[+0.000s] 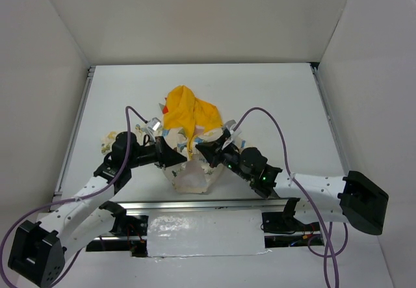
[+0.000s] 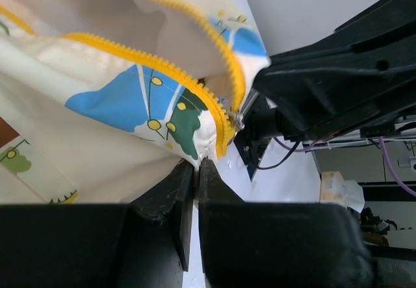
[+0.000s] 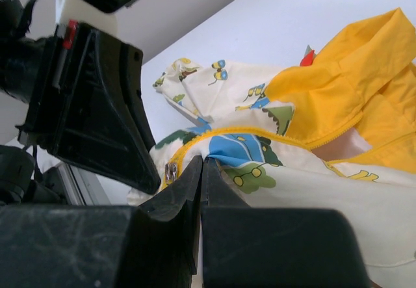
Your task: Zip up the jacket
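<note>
The jacket lies in the middle of the white table. Its yellow hood is spread toward the top of the overhead view, and its cream hem is lifted toward the bottom edge. The two arms meet over its lower half.

The left pincer comes in from the left. Its fingers are nearly together, pinching the bottom corner of the printed fabric just where the yellow zipper trim ends.

The right pincer comes in from the right, close beside the left one. Its fingers are pressed fully together on the opposite front edge, at a blue printed patch under the yellow trim. A small metal zipper pull sits just left of its fingertips.
</note>
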### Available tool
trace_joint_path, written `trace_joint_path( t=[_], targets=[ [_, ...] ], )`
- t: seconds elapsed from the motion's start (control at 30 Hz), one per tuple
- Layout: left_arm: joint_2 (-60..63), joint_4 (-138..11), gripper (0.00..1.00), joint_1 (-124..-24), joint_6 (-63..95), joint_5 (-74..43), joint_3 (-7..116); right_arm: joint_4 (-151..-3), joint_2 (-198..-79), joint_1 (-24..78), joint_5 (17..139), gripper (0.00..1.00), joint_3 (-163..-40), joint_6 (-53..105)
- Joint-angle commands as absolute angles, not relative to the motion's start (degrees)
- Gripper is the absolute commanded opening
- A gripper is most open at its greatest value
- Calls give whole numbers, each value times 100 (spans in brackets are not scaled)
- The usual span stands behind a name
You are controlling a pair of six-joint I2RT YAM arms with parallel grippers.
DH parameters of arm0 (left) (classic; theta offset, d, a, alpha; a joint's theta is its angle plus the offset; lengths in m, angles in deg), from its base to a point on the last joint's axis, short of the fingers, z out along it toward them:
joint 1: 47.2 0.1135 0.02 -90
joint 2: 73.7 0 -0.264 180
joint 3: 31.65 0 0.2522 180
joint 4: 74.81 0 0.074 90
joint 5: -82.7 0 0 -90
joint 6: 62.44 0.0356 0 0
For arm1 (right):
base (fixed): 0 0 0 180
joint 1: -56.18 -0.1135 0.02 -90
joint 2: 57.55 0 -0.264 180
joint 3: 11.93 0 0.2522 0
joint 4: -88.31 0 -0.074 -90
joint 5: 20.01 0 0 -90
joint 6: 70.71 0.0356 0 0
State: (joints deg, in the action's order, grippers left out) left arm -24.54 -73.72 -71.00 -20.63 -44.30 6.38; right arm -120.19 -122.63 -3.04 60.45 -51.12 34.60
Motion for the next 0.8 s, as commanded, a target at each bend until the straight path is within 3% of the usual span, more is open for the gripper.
trace_joint_path(
  t=[0.0,0.37,0.77],
  targets=[
    [-2563,-7107,0,-7129,-1754,-4633,830,-12178,-12302,-271,6181,0,-5513,3546],
    [-2651,-6878,0,-7129,-1630,-4536,786,-11862,-12303,-279,6014,0,-5628,3678],
    [-3230,-6667,0,-7129,-1691,-3816,1050,-12126,-11995,-279,6946,0,-4969,3845]
  ],
)
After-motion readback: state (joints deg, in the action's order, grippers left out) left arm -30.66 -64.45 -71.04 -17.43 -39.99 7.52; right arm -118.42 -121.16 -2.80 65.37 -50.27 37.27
